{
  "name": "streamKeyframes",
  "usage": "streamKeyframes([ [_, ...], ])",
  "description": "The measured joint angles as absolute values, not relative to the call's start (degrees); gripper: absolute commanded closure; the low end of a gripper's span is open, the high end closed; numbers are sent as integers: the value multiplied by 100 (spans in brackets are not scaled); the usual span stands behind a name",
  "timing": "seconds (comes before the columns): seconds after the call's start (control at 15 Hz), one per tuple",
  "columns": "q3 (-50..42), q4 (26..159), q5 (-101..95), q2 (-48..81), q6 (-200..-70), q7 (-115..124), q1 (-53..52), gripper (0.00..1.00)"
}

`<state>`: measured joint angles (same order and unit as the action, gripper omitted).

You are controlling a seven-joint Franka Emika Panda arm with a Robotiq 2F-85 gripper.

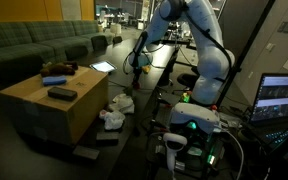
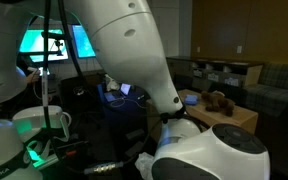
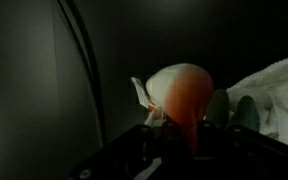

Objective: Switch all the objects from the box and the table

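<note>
At the wrist view, the end effector (image 3: pixel 174 140) stands narrow, closed on a small red ball (image 3: pixel 181 92) that fills the middle of the frame. A white cloth (image 3: pixel 274 88) lies just beside the ball, and a black cable (image 3: pixel 84 70) runs up across the dark ground behind.

In an exterior view, the white arm (image 1: pixel 189 30) arches over the black surface (image 1: pixel 154 78), with the end effector (image 1: pixel 136 64) hanging above it, well apart from the cardboard box (image 1: pixel 44 110). A dark block (image 1: pixel 61 93) and a blue item (image 1: pixel 54 80) rest on the box top. White rags (image 1: pixel 117 104) lie near the box's side. A green sofa (image 1: pixel 34 45) stands behind.

In an exterior view, the arm (image 2: pixel 134 50) blocks most of the scene. The box (image 2: pixel 239 120) shows beyond it, and the end effector cannot be made out.
</note>
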<state>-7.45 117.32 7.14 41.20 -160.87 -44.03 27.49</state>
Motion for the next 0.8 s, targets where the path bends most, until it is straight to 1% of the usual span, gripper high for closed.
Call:
streamKeyframes([
  [0.07, -758, 11675, 622, 4206, -16148, -4272, 2757, 60],
  [0.2, -796, 11571, 425, 4336, -16214, -4006, 2760, 47],
  [0.27, -810, 11534, 327, 4380, -16240, -3889, 2760, 38],
  [0.33, -820, 11507, 239, 4402, -16252, -3782, 2761, 31],
  [0.4, -823, 11494, 167, 4405, -16270, -3694, 2761, 22],
  [0.6, -823, 11484, -36, 4376, -16396, -3492, 2760, 1],
  [0.8, -823, 11546, -232, 4233, -16525, -3328, 2748, 0],
])
